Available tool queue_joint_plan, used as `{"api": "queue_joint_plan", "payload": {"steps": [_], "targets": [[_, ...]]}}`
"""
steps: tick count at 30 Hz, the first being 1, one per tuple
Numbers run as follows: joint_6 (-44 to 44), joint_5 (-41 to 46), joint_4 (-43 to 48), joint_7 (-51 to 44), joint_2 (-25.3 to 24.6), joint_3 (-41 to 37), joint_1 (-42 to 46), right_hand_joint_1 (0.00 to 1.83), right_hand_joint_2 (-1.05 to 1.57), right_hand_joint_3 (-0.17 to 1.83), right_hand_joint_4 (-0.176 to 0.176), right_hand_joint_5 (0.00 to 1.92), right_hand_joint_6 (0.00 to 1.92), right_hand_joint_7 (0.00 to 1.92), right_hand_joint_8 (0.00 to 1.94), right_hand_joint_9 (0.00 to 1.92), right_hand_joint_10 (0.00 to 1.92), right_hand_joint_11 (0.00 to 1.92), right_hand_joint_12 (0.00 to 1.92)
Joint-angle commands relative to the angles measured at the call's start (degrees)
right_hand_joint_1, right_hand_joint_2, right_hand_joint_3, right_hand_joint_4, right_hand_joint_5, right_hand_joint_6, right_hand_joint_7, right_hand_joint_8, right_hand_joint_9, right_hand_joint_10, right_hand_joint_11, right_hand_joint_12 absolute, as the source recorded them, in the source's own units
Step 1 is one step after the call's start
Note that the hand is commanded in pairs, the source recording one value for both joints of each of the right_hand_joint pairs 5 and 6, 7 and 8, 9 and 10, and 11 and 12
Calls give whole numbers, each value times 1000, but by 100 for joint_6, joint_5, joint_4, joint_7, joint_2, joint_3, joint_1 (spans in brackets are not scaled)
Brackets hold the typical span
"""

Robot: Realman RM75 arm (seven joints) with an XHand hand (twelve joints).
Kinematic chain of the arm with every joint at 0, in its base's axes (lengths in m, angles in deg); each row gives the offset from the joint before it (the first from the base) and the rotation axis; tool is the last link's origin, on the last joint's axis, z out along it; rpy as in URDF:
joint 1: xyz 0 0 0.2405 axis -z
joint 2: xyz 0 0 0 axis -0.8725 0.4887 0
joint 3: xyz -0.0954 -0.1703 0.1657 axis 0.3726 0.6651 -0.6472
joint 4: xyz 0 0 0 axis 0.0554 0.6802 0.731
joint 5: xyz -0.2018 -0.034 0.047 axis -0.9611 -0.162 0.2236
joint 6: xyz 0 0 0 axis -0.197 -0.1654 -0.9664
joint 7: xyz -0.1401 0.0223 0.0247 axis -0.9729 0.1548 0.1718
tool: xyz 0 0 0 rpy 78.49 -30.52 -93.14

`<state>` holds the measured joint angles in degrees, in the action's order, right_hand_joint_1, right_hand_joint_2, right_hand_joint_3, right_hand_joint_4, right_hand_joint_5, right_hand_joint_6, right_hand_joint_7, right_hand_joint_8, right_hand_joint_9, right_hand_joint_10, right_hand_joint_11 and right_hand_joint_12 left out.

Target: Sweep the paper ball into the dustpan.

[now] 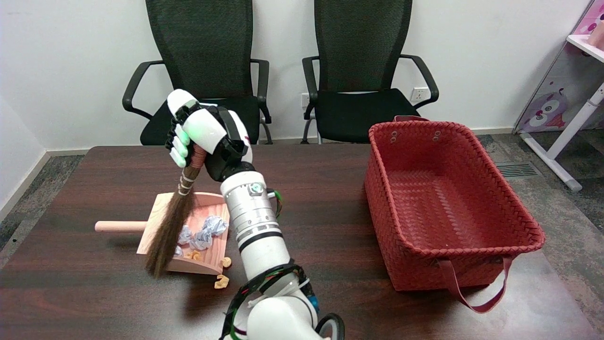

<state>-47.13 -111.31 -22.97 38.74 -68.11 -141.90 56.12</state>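
Wooden dustpan [165, 204] already holds the paper balls [207, 232], w/ the right hand [200, 130] gripping the brush [171, 226] by its handle. Risk, imo: bristles dragging back could flick paper out over the lip. Small tan scraps [221, 282] hard to identify; forearm hides dustpan's far right corner.

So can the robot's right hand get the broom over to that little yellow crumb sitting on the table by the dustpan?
Probably yes. The right hand holds the broom with its bristles hanging at the dustpan's front edge, and the yellow crumb lies on bare table just beside that edge. Nothing stands between them.
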Motion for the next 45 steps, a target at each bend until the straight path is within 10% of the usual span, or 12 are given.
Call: {"api": "queue_joint_plan", "payload": {"steps": [1,45], "targets": [[421,-84,-385,-1985,843,-207,-71,916,1556,956,-1,1920,1920,1920,1920,1920,1920,1920,1920],[413,-20,-7,-5338,1355,465,-403,1008,1571,540,15,1920,1920,1920,1920,1920,1920,1920,1920]]}}
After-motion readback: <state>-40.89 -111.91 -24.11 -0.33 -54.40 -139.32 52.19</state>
